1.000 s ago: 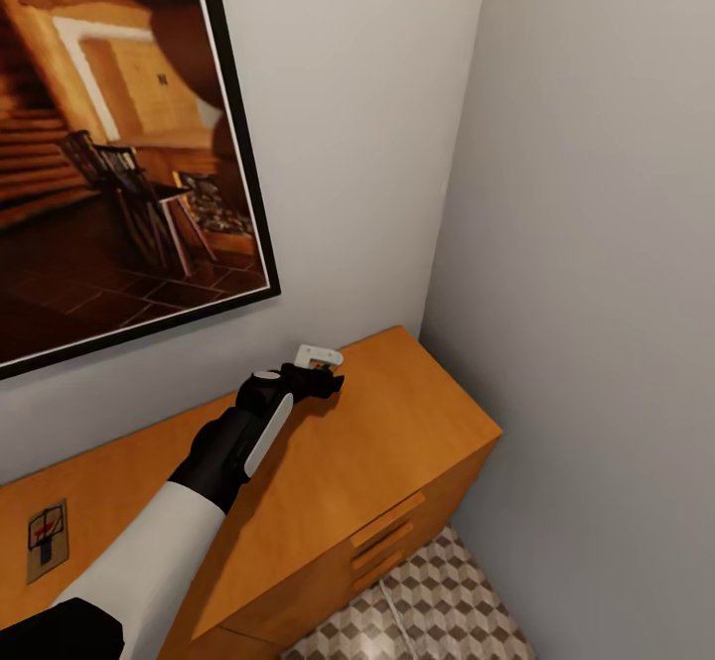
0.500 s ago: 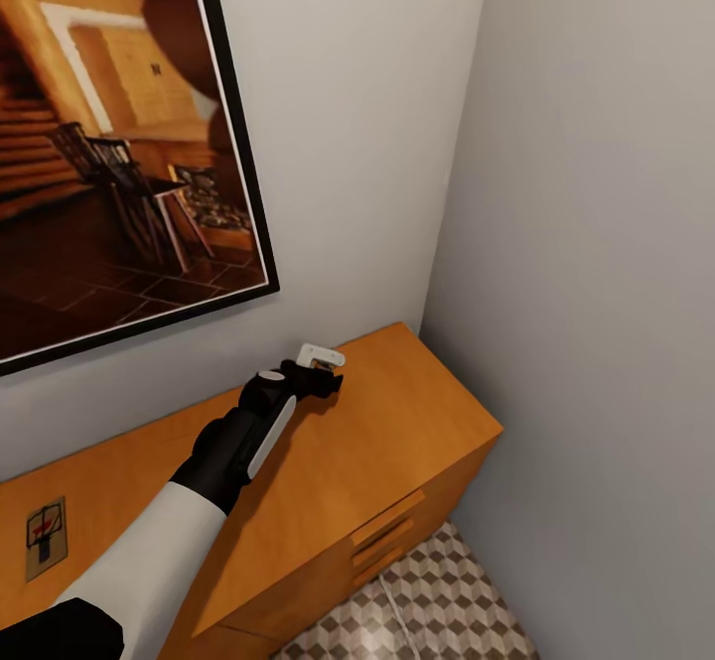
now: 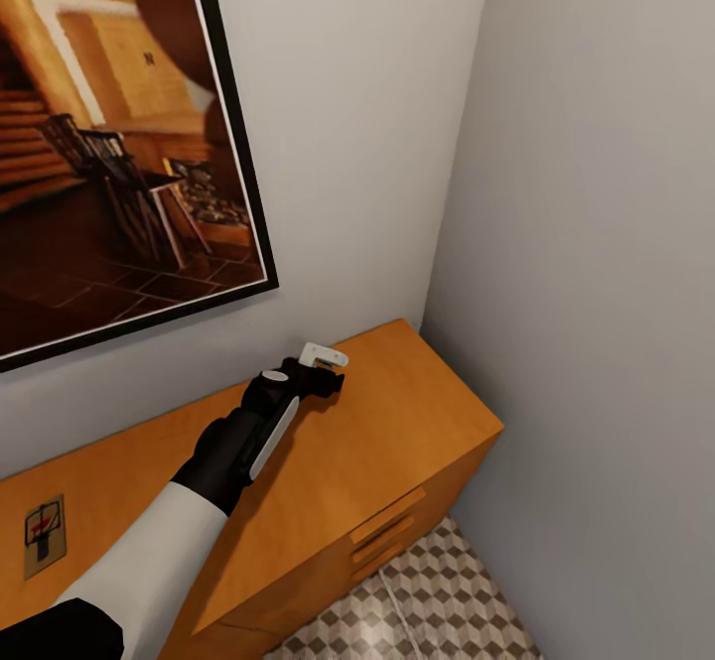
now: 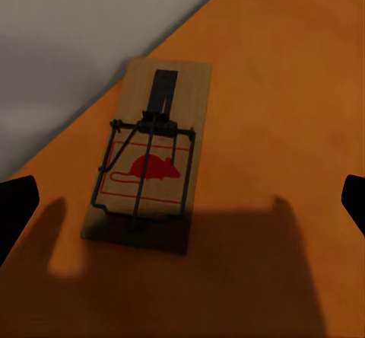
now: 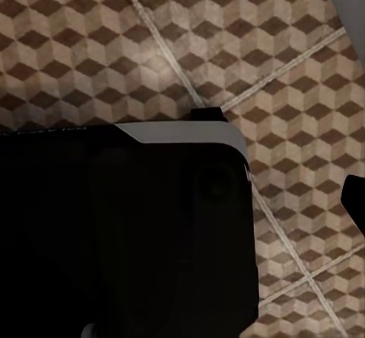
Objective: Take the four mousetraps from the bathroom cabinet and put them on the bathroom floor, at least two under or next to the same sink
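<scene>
My left arm reaches out over the flat top of the orange-brown cabinet (image 3: 397, 442), with my left gripper (image 3: 333, 374) near the cabinet's back edge, close to the wall. In the left wrist view the two dark fingertips (image 4: 17, 205) sit far apart at either side of the picture, so this gripper is released and holds nothing. Between them, lying flat on the cabinet top just beside the back edge, is a mousetrap (image 4: 148, 155): a small wooden board with a red mouse printed on it and a dark wire bar across it. The gripper's shadow falls over the near end of the board.

A second mousetrap (image 3: 44, 535) lies flat toward the left end of the cabinet top, well apart from the gripper.

The cabinet front shows slim wooden drawer handles (image 3: 382, 529), and the drawers look closed. Below is the cube-patterned tiled floor (image 3: 437, 600). A large framed picture (image 3: 119, 144) hangs on the wall above the cabinet.

The right wrist view looks down on the same tiled floor past a dark part of my own body (image 5: 122, 231). I cannot tell whether my right gripper is released or clenched.
</scene>
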Robot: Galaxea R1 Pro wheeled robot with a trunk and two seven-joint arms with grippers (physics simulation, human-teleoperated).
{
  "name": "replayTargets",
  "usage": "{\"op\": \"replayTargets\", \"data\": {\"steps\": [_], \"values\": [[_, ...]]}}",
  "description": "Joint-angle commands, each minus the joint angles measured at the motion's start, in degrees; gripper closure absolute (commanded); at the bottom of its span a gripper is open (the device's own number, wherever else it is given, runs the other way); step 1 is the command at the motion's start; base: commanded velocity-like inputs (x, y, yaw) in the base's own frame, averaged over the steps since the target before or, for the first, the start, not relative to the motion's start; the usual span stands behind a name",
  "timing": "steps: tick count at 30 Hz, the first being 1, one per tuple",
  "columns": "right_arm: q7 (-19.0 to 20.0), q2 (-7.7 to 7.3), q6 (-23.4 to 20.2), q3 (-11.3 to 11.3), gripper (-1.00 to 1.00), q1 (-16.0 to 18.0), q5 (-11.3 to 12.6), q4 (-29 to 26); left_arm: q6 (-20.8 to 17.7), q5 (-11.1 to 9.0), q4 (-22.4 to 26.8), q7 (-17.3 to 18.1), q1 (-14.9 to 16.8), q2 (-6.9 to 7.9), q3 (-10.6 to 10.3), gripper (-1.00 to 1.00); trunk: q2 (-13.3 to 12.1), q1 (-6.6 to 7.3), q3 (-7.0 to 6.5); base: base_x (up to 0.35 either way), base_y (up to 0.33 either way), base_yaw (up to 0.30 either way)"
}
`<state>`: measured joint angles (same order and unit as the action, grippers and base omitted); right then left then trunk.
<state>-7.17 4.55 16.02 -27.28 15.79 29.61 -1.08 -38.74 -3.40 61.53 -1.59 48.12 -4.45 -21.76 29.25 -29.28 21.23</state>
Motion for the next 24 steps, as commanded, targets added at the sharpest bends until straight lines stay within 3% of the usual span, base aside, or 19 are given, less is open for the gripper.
{"op": "replayTargets", "data": {"steps": [1, 24], "values": [[-0.2, 0.02, 0.1, -0.5, -1.00, 0.0, 0.4, 0.0, -0.3, -0.3, 0.1, -0.2, 0.0, 0.00, -0.1, -1.00, 0.1, -0.02, 0.14, 0.000, 0.000, 0.000], [-0.2, 0.02, 0.1, -0.5, -1.00, 0.0, 0.4, 0.0, -0.3, -0.4, 0.2, -0.2, 0.0, 0.05, -0.1, -1.00, 0.1, -0.02, 1.36, 0.000, 0.000, 0.000]]}}
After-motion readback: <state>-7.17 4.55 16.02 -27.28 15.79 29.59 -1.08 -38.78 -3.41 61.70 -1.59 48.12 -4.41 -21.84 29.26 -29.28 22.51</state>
